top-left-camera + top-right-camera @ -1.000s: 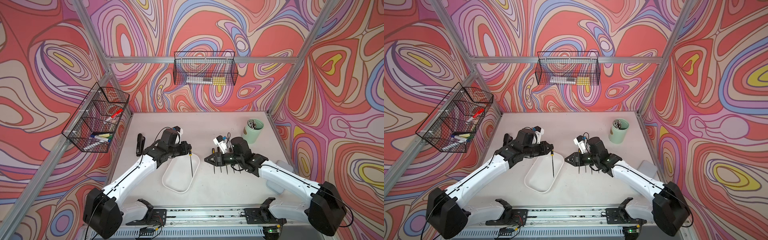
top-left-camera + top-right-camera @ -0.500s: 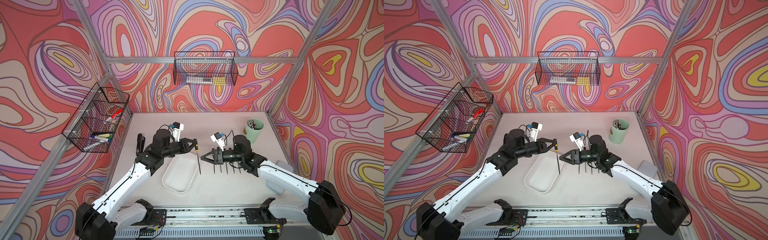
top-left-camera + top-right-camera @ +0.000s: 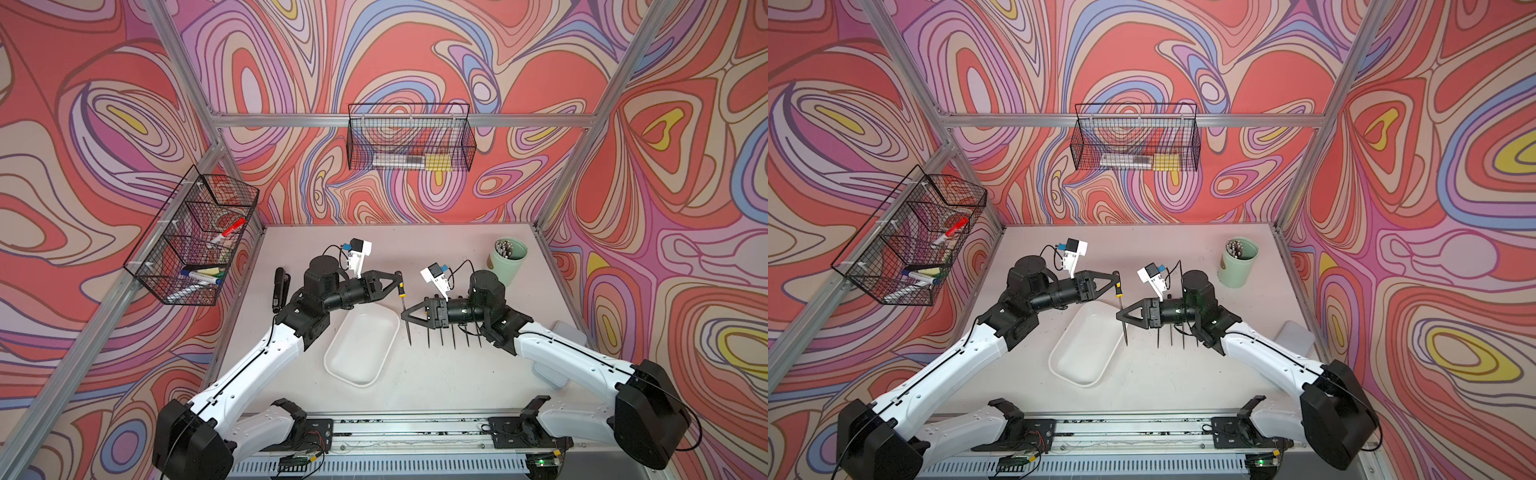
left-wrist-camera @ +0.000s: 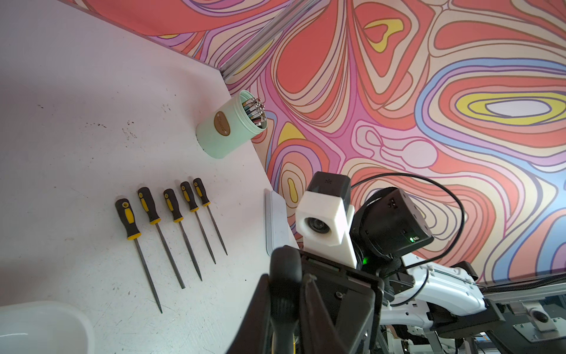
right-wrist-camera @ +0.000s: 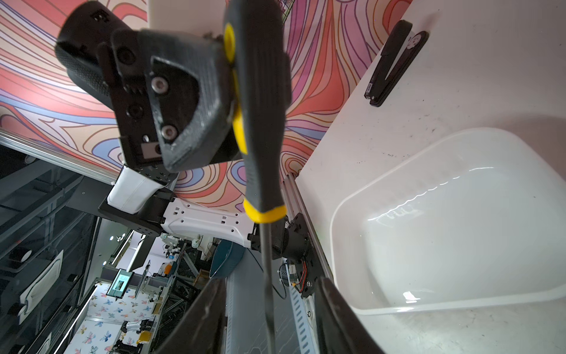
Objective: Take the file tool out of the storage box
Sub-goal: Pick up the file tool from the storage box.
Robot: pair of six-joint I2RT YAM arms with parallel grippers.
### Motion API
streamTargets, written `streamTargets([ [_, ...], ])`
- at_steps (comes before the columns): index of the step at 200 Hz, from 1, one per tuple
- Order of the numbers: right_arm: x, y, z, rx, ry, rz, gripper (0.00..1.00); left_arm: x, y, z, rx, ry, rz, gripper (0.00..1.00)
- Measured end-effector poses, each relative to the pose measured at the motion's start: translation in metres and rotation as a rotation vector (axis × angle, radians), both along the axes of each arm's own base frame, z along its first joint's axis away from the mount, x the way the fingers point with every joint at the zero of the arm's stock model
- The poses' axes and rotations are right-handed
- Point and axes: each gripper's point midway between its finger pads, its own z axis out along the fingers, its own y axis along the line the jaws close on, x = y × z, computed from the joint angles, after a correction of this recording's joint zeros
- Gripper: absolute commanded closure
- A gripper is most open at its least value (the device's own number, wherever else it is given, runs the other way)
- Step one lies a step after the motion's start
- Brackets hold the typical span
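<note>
**A:** What is inside the containers?

**B:** The storage box (image 3: pixel 359 345), near the middle of the table (image 3: pixel 436 374), is empty. The mint-green cup (image 4: pixel 226 128) at the far right corner holds thin metal-tipped sticks (image 4: pixel 255 110). The left-wall wire basket (image 3: pixel 195 241) holds markers (image 3: pixel 199 276). The back-wall wire basket (image 3: pixel 409 141) holds a yellow item and a pale one; I cannot tell what they are.

**A:** And the file tool?

**B:** The file tool (image 5: pixel 263 171) is out of the box. It hangs tip down in the air, just beside the box's far right corner. The left gripper (image 3: pixel 398 280) is clamped on its black-and-yellow handle. The right gripper (image 3: pixel 1121 316) has its jaws apart, one on each side of the shaft.
</note>
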Motion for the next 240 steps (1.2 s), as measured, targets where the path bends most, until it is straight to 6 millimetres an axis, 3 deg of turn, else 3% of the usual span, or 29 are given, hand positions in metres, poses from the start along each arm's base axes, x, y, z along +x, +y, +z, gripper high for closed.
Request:
streamTargets([
  [98,-0.006,0.0,-0.008,0.028,0.033,0.029,0.68,-0.001,-0.002,-0.002,-0.022,0.004,-0.016,0.94],
  [154,-0.013,-0.004,-0.006,0.033,0.026,0.038,0.73,0.002,0.003,-0.012,-0.021,0.023,-0.002,0.94],
  [240,-0.017,-0.006,-0.011,0.026,0.043,0.044,0.8,0.005,0.008,-0.008,-0.038,0.016,0.011,0.95],
])
